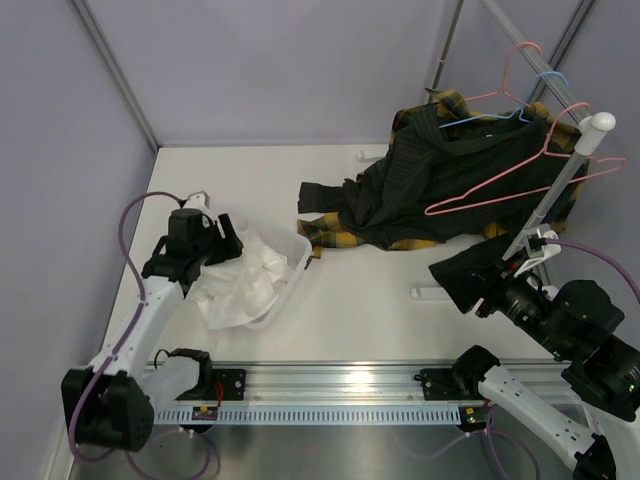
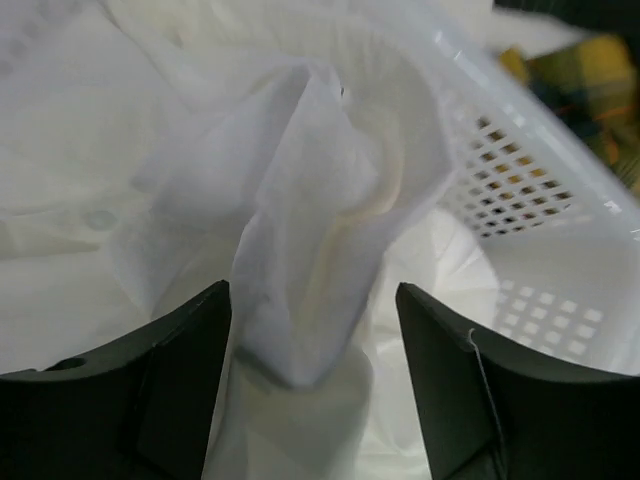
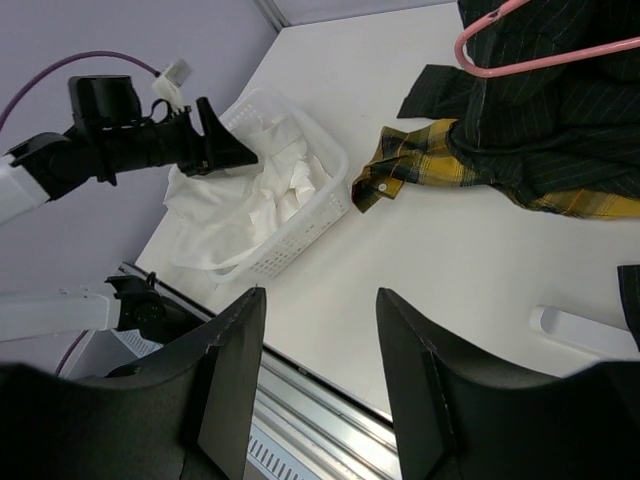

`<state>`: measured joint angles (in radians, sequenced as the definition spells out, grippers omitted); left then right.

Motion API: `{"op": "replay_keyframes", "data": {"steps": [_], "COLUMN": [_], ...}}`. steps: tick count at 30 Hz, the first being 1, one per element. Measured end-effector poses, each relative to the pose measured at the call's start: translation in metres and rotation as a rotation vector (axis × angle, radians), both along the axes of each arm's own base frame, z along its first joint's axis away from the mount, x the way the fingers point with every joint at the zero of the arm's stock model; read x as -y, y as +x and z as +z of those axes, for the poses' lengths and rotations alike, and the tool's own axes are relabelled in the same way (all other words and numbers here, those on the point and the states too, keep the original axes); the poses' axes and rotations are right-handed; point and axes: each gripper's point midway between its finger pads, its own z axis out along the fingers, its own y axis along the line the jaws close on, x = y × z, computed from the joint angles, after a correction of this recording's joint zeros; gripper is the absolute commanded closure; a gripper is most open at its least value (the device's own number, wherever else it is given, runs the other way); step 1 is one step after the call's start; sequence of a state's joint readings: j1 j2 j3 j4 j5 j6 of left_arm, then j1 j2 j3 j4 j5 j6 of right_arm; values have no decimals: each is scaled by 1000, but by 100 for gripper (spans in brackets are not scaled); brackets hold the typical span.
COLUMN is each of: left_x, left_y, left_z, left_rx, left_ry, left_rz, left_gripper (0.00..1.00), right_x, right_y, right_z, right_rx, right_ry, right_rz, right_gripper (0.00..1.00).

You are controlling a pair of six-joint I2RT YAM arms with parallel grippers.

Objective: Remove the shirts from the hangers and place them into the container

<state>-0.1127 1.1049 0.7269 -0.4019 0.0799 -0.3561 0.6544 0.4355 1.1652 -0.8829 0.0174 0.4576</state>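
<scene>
Plainly, the left hand [image 2: 312, 295] hangs over the container [image 1: 298, 262] at about nine o'clock on the surface [image 1: 360, 320], its two fingers spread wide. A raised fold of the white shirt [image 2: 300, 230] stands in the gap between them, but they are not pinched on it. That shirt fills the container and spills over its rim at seven o'clock onto the surface. The right hand [image 3: 320, 300] sits at about four o'clock, jaws parted with nothing between them. At one to two o'clock the black pinstriped shirt [image 1: 420, 180] hangs on the rack in front of the plaid shirt [image 1: 325, 232], whose yellow cuff ends just beside the container's far corner. Pink hangers [image 3: 560, 60] and a light blue hanger [image 1: 552, 78] hang from the rack's rail, beside the leaning white pole [image 1: 565, 175].
</scene>
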Motion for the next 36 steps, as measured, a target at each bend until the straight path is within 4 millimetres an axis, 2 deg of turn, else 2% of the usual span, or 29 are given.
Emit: {"op": "replay_keyframes", "data": {"steps": [3, 4, 7, 8, 10, 11, 14, 15, 17, 20, 23, 29, 36], "left_x": [-9, -9, 11, 24, 63, 86, 166, 194, 240, 286, 322, 353, 376], "left_y": [-3, -5, -9, -11, -12, -12, -9, -8, -3, 12, 39, 63, 65], "left_z": [55, 79, 161, 184, 235, 254, 294, 298, 292, 270, 263, 258, 274], "left_rx": [172, 236, 451, 511, 646, 694, 820, 855, 900, 912, 956, 1072, 1209], "left_ry": [41, 52, 32, 8, -61, -87, -137, -148, -150, -139, -116, -84, -135], "left_rz": [51, 58, -10, -66, -225, -318, -607, -701, -860, -1015, -1108, -1197, -1273], "left_gripper": [26, 25, 21, 21, 21, 22, 21, 20, 18, 18, 18, 18, 18], "right_x": [3, 5, 15, 19, 28, 33, 47, 53, 63, 75, 78, 79, 82], "right_y": [-3, -4, -7, -8, -11, -13, -21, -26, -35, -45, -50, -50, -49], "right_z": [6, 10, 22, 25, 31, 34, 48, 55, 66, 78, 81, 68, 63], "right_rx": [11, 18, 41, 47, 64, 69, 103, 123, 156, 186, 187, 141, 122], "right_ry": [6, 10, 23, 26, 39, 45, 77, 95, 124, 151, 157, 138, 125], "right_rz": [-4, -9, -41, -57, -89, -105, -140, -151, -166, -183, -185, -190, -212], "right_gripper": [43, 43, 42, 42, 41, 42, 41, 41, 41, 41, 41, 41, 41]}}
